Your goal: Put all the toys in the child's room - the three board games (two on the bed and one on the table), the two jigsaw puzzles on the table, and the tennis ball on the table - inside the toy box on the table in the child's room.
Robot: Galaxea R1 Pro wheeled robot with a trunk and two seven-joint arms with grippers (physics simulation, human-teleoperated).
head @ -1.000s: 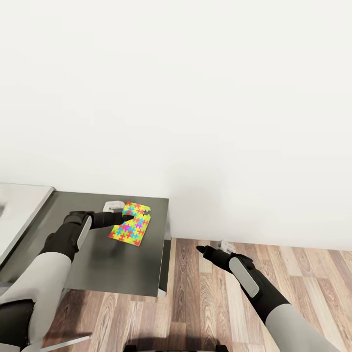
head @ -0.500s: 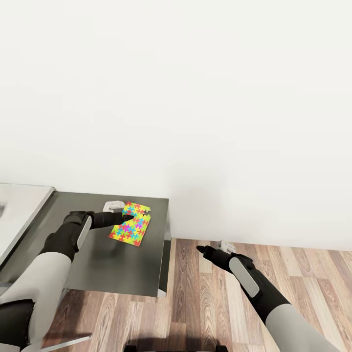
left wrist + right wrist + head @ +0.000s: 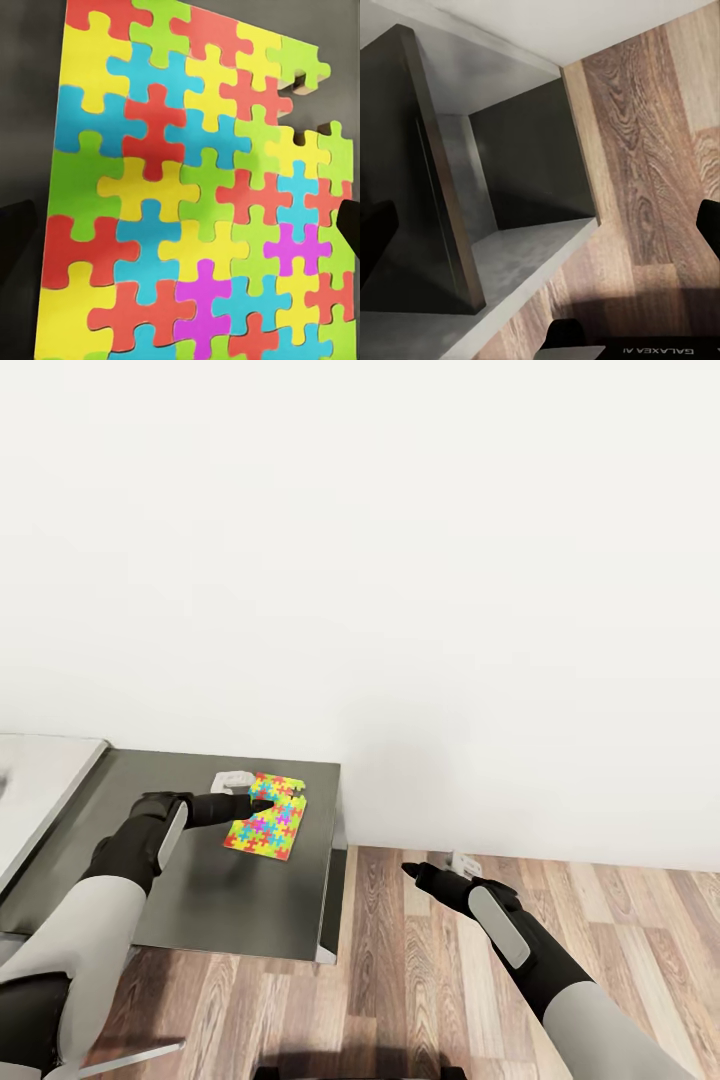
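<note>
One jigsaw puzzle (image 3: 268, 824), a flat board of yellow, red, green, blue and pink pieces, lies on the dark grey cabinet top (image 3: 230, 905) near its back right corner. My left gripper (image 3: 262, 806) hovers over the puzzle's left edge. In the left wrist view the puzzle (image 3: 180, 187) spans the space between the two wide-apart fingers, so the left gripper (image 3: 180, 244) is open. My right gripper (image 3: 408, 871) hangs open over the wooden floor, right of the cabinet, holding nothing. A corner of the pale table (image 3: 40, 785) shows at the left. The toy box, board games, tennis ball and bed are out of view.
A plain white wall stands behind the cabinet. Wooden floor (image 3: 430, 980) runs to the right and in front. The right wrist view looks at the cabinet's dark side and open lower shelf (image 3: 510, 180), with my base at the frame's edge.
The whole picture has shifted slightly: the cabinet's right edge sits a little further left. Both arms and the puzzle look the same.
</note>
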